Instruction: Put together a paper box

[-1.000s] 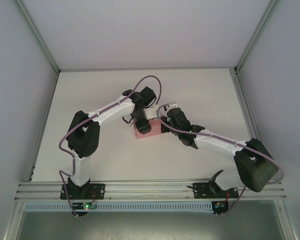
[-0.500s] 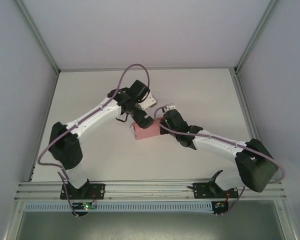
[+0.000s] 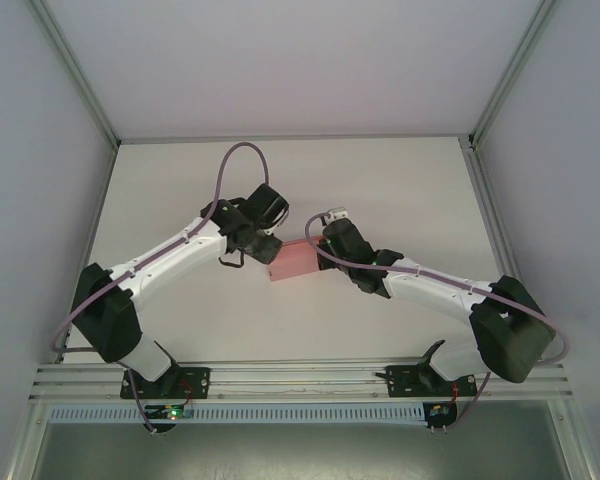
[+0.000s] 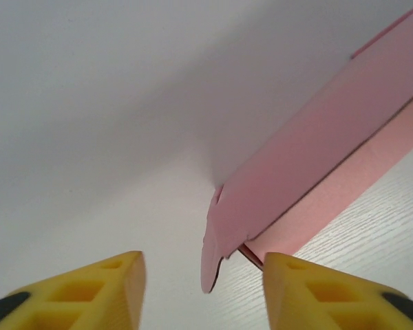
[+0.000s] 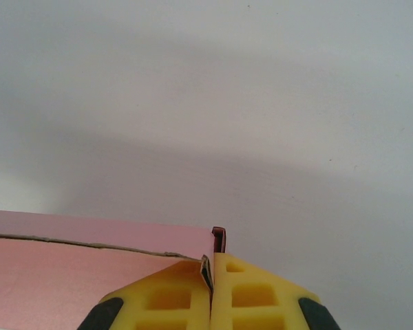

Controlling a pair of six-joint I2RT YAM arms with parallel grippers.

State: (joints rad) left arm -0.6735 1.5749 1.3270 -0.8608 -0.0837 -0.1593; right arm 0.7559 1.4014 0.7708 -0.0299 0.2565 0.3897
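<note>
Right end effector (image 5: 212, 292) pinches the paper box's (image 3: 294, 260) right edge; left end effector (image 4: 203, 289) spread beside its left flap

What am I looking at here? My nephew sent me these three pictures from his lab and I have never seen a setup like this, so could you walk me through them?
These are two robot arms bolted at the near edge of a white table. The wide picture comes from a camera above and behind them. The other two come from cameras on each wrist, looking past that arm's own yellow fingers.

Between the arms lies a pink paper box, partly folded up.

The right gripper is shut, pinching a thin edge of the box at one end. The left gripper stands open at the other end, with a rounded pink flap sticking out between its fingers, not yet gripped.
</note>
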